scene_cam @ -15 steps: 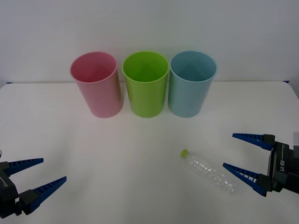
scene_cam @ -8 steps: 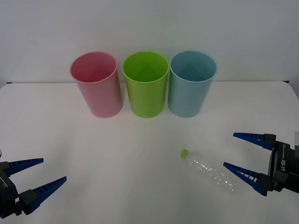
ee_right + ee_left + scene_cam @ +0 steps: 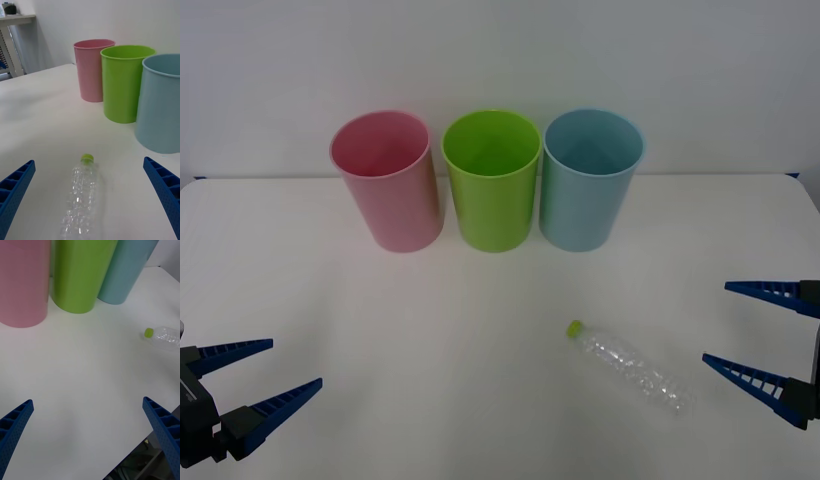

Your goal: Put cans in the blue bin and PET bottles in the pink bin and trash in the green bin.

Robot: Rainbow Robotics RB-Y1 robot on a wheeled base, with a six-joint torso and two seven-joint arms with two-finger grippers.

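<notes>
A clear crinkled PET bottle (image 3: 628,368) with a yellow-green cap lies on its side on the white table, right of centre; it also shows as the bottle (image 3: 80,198) and the bottle (image 3: 165,338). At the back stand the pink bin (image 3: 387,180), the green bin (image 3: 492,178) and the blue bin (image 3: 590,178), upright in a row. My right gripper (image 3: 740,325) is open at the right edge, just right of the bottle's base, not touching it. My left gripper (image 3: 265,372) is open at the front left, holding nothing.
The white table (image 3: 430,330) ends at a white wall behind the bins. Its right front edge shows in the left wrist view. A shelf (image 3: 15,17) stands beyond the table's left side.
My right gripper has drawn back to the right, away from the bottle. The bottle, the bins and the left gripper have not moved.
</notes>
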